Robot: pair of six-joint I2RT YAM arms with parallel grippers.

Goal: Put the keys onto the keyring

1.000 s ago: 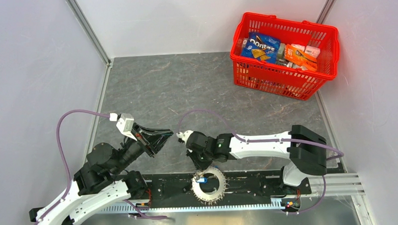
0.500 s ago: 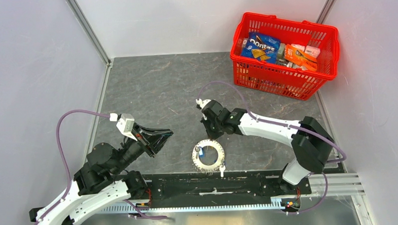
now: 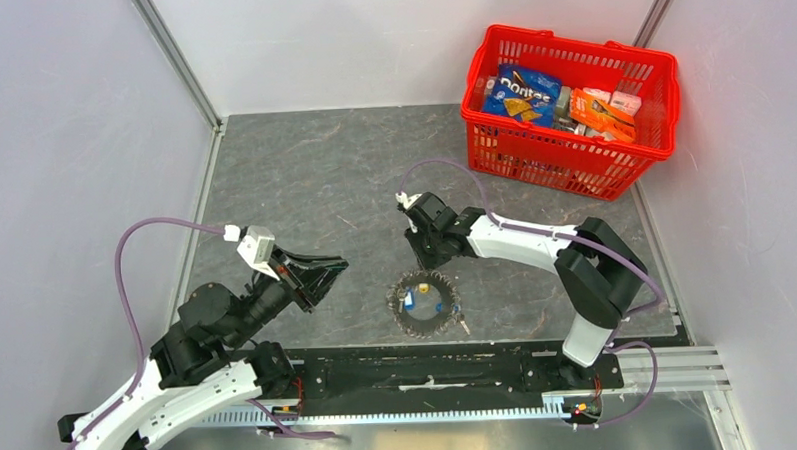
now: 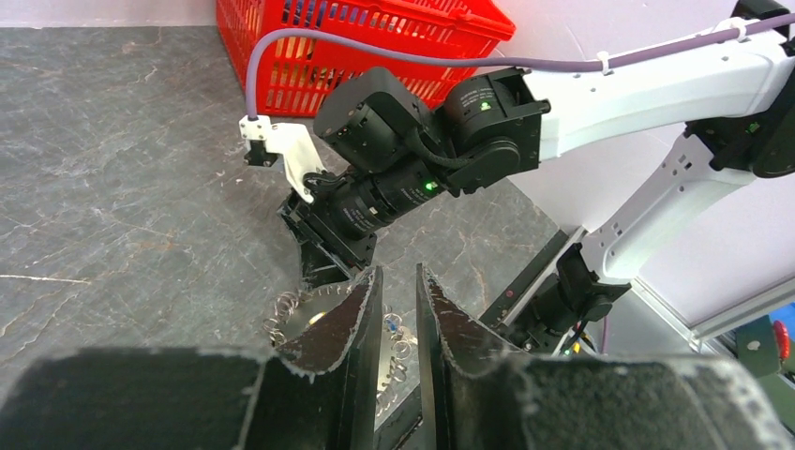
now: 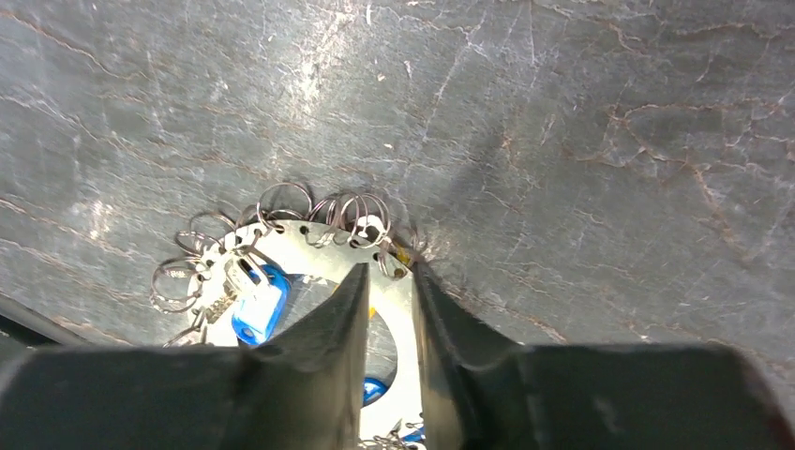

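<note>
Dark grey marbled tabletop [image 3: 303,178], pale veins, light scuffs. Plain pale grey left wall [image 3: 72,146], back wall [image 3: 398,35], right wall [image 3: 758,172]. Metal posts [image 3: 177,61] at both far corners. Red plastic basket [image 3: 561,131] at far right corner, snack packets [image 3: 526,92] inside. Black rail [image 3: 500,367] along near edge. Soft, even light.

The top camera looks down from above and behind me, far enough to show the whole table [image 3: 303,178]. My left wrist camera looks forward past my left claw [image 4: 398,272], toward my right arm [image 4: 656,84]. My right wrist camera looks down past my right claw [image 5: 389,270], near the table. All three see the keyring [image 3: 441,311] beneath that claw.
</note>
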